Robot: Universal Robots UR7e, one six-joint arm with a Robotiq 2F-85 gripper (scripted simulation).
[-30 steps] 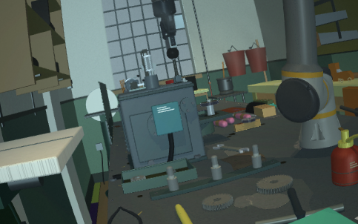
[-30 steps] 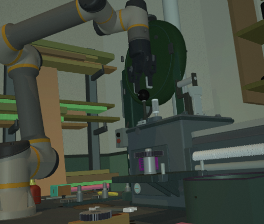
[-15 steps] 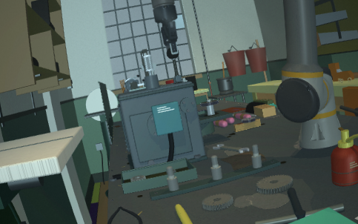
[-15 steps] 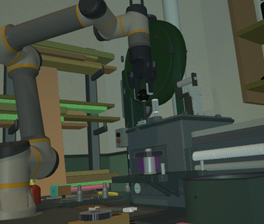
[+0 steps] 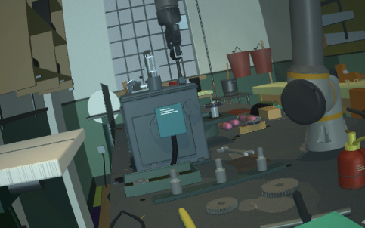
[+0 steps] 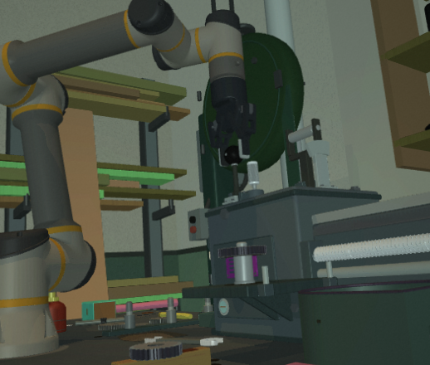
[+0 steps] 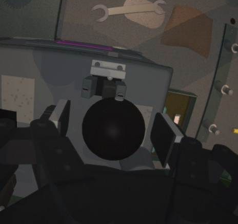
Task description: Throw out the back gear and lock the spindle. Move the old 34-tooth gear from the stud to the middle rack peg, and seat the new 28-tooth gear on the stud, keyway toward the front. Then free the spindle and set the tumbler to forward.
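On top of the grey headstock [image 5: 164, 124] a lever with a black ball knob [image 7: 113, 128] stands upright on a thin rod. A silver knurled plunger [image 6: 253, 171] stands just beside it. On the headstock's end face a dark gear [image 6: 242, 250] sits on the stud above a purple-marked hub. On the bench in front, a rack bar [image 5: 221, 181] carries three pegs, all empty. Two loose gears [image 5: 280, 187] [image 5: 221, 205] lie near the rack. My gripper [image 7: 112, 129] is lowered over the knob, which sits between the fingers. The gripper is open and holds nothing.
The green belt guard [image 6: 279, 103] rises right behind the lever. A wrench [image 7: 128, 10] lies on the bench below the headstock. A red oil can [image 5: 353, 166] stands near the arm's base [image 5: 321, 128]. A small green tray [image 5: 161, 179] sits by the rack.
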